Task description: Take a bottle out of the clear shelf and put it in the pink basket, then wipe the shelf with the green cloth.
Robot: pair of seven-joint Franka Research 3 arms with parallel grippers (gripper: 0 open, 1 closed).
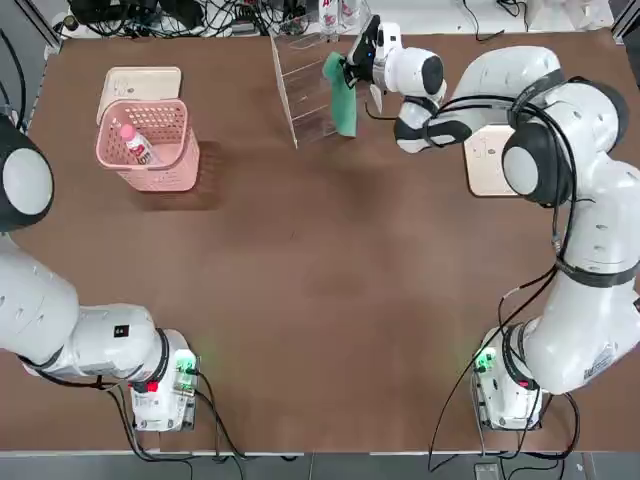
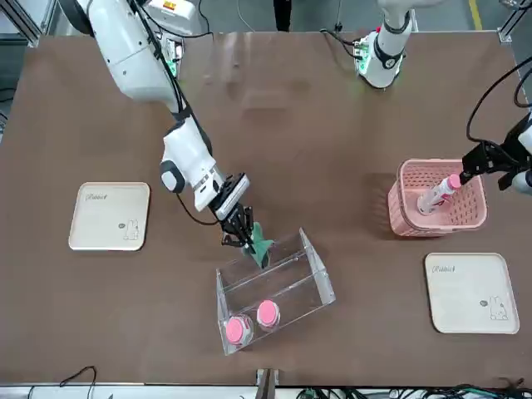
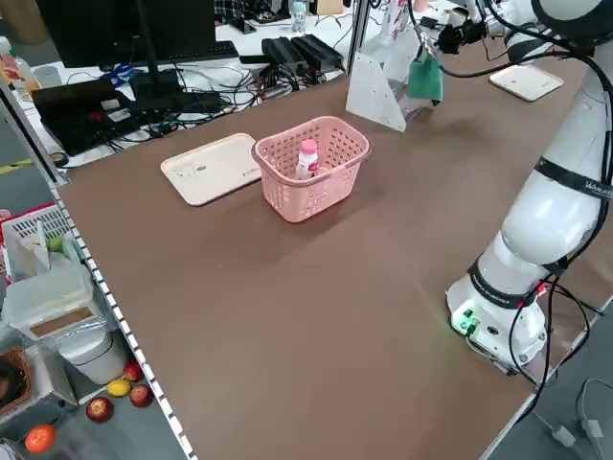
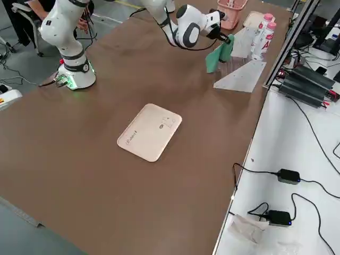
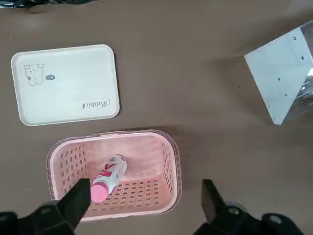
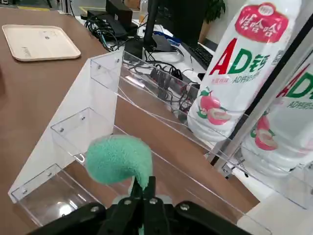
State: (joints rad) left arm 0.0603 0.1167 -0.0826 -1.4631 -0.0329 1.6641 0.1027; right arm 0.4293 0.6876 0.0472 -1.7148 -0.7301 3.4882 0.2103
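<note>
The small white bottle with a pink cap lies inside the pink basket at the far left. My left gripper hovers open above the basket, nothing between its fingers. At the back of the table, my right gripper is shut on the green cloth, which hangs against the clear shelf from its open side. In the right wrist view the cloth bunches over the shelf's clear tiers. Two more pink-capped bottles stand in the shelf.
One cream tray lies just behind the basket. Another cream tray lies under my right arm. Cables and equipment line the table's far edge.
</note>
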